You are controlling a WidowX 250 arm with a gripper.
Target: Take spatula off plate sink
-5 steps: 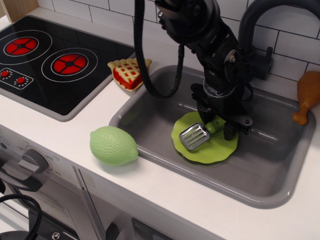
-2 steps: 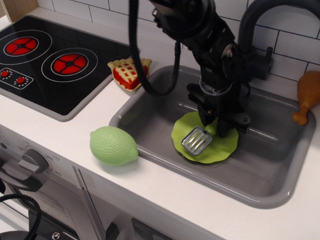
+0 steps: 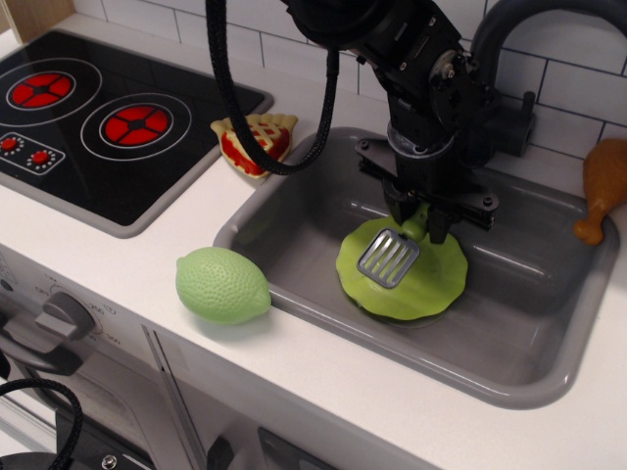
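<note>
The lime-green plate lies on the floor of the grey sink. My black gripper is shut on the green handle of the spatula. The slotted silver blade hangs tilted down to the left, a little above the plate. Most of the handle is hidden between my fingers. The dark faucet rises just behind the arm.
A pale-green lemon sits on the white counter left of the sink. A pie slice lies by the sink's back left corner. An orange drumstick rests at the sink's right rim. The black stove is at the left.
My gripper closed on the spatula's handle and rose with it; the blade has lifted off the plate and sits higher in the frame.
</note>
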